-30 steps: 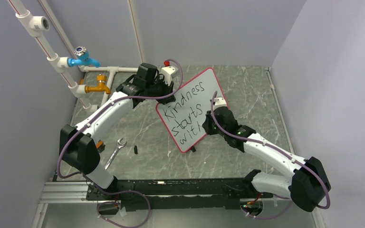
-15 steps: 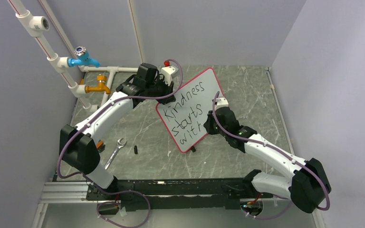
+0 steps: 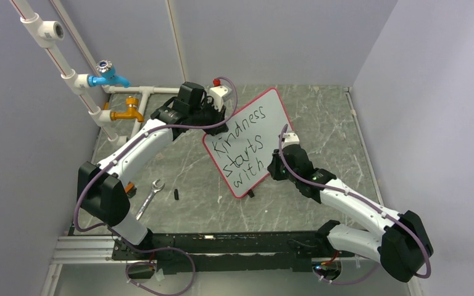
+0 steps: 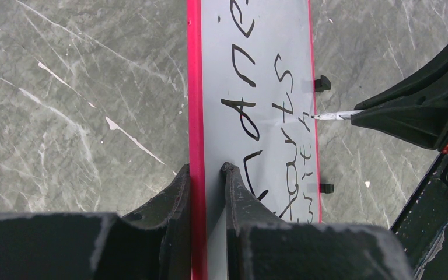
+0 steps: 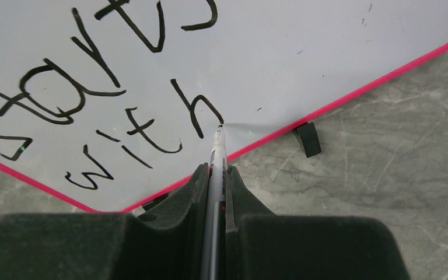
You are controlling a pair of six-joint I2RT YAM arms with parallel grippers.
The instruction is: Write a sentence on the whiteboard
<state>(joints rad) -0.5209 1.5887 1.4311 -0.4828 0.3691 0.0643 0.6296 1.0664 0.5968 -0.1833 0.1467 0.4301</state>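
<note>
the left gripper is clamping the whiteboard. the right gripper is pinching a marker, tip touching the sentence.

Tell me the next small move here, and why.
Probably lift the marker off the whiteboard and shift it slightly along the line: its tip rests at the foot of the finished h in "with", and blank board follows.

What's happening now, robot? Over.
Left gripper shut on whiteboard rim. Right gripper shut on marker, tip at the h. Sentence reaches "with". Nothing blocking the marker.
</note>
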